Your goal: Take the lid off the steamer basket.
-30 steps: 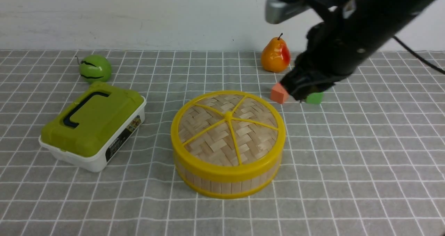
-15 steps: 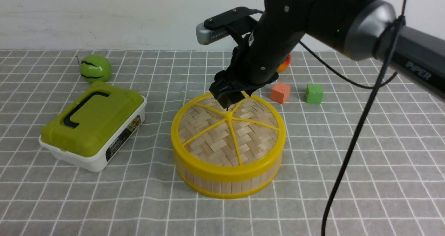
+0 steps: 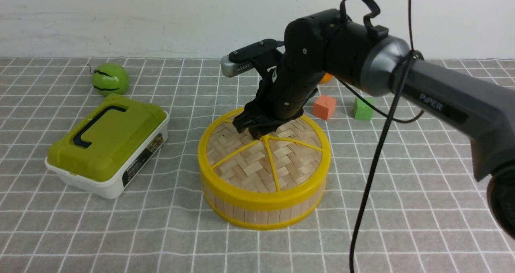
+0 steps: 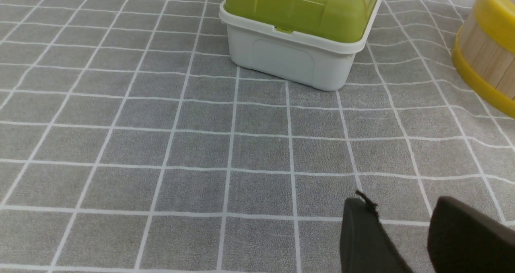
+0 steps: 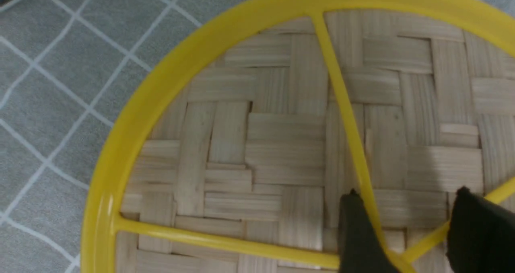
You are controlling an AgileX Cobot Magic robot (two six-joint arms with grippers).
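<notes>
Lowered since the earlier frame, the right pincer (image 5: 408,192) reaches the lid's centre, fingers apart; the left pincer (image 4: 400,198) also gapes. The lid (image 3: 299,164) caps the steamer basket (image 3: 261,216) mid-table; farther, the orange block (image 3: 324,107) and green block (image 3: 363,109) stand toward the table's (image 3: 422,224) far edge.

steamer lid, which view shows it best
The front view: the lid's rim and woven top show, though the right arm covers part. The right wrist view is closer but crops it; the left wrist view catches only an edge.
</notes>
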